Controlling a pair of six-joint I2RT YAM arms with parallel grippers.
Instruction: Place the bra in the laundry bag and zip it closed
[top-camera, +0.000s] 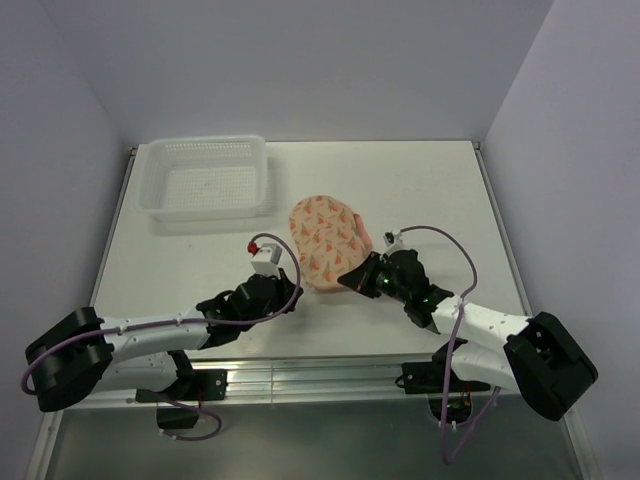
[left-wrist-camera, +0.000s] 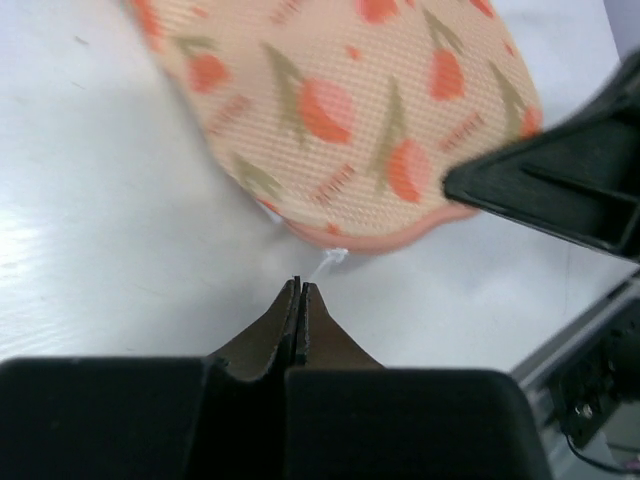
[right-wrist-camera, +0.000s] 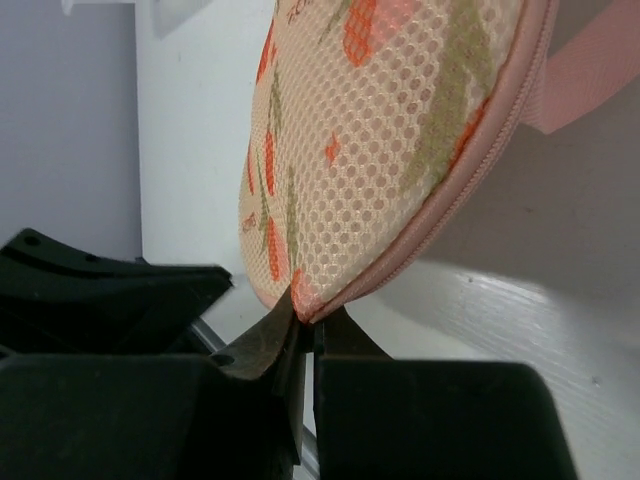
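Laundry bag (top-camera: 325, 238) lies mid-table (top-camera: 430, 190); the bra isn't visible, presumably inside. Your left gripper (left-wrist-camera: 300, 285), pressed together on the bag's thin white cord, is moving just beside the bag. Your right gripper (right-wrist-camera: 303, 310) is clamped on the zipper edge (right-wrist-camera: 440, 200), likely steadying it.

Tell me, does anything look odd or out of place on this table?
Nothing looks spilled or broken. The left gripper is shut on a thin white cord at the rim of the laundry bag, while the right gripper pinches that rim.
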